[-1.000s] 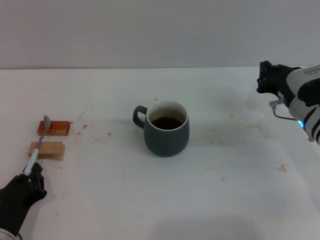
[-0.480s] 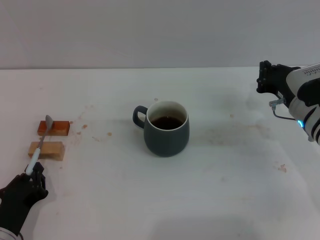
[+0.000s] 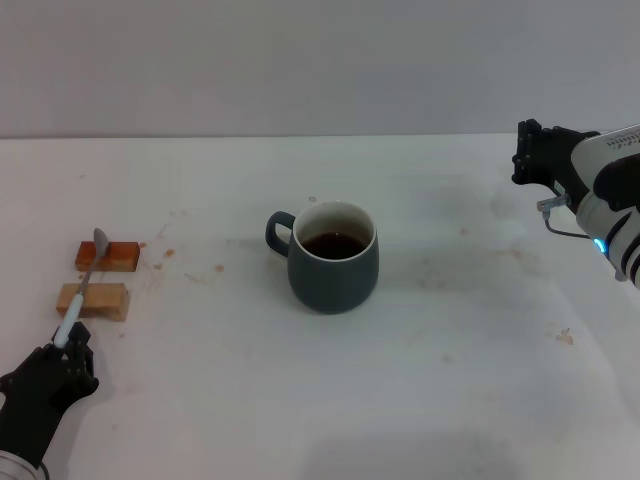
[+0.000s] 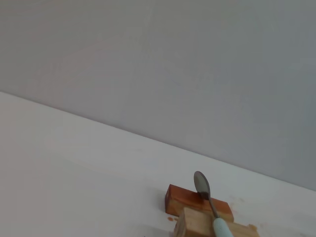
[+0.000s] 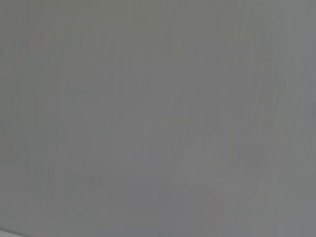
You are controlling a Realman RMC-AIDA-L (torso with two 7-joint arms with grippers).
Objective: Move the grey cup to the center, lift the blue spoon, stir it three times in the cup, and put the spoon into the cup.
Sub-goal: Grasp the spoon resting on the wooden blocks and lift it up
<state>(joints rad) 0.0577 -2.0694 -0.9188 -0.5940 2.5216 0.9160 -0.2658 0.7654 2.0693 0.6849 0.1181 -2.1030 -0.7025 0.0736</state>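
Note:
The grey cup stands upright near the table's middle, handle toward my left, with dark liquid inside. The blue spoon lies across two wooden blocks at the far left, its metal bowl on the far block and its pale handle pointing toward me. My left gripper sits at the near left and is closed around the end of the handle. In the left wrist view the spoon runs from the blocks toward the camera. My right gripper hangs raised at the far right, away from the cup.
The orange block and the tan block carry the spoon; they also show in the left wrist view, orange and tan. Brown stains mark the white table. The right wrist view shows only grey wall.
My left gripper has shifted slightly to the right. The spoon's bowl has slid a little to the right on the orange block. The cup and right arm have not moved.

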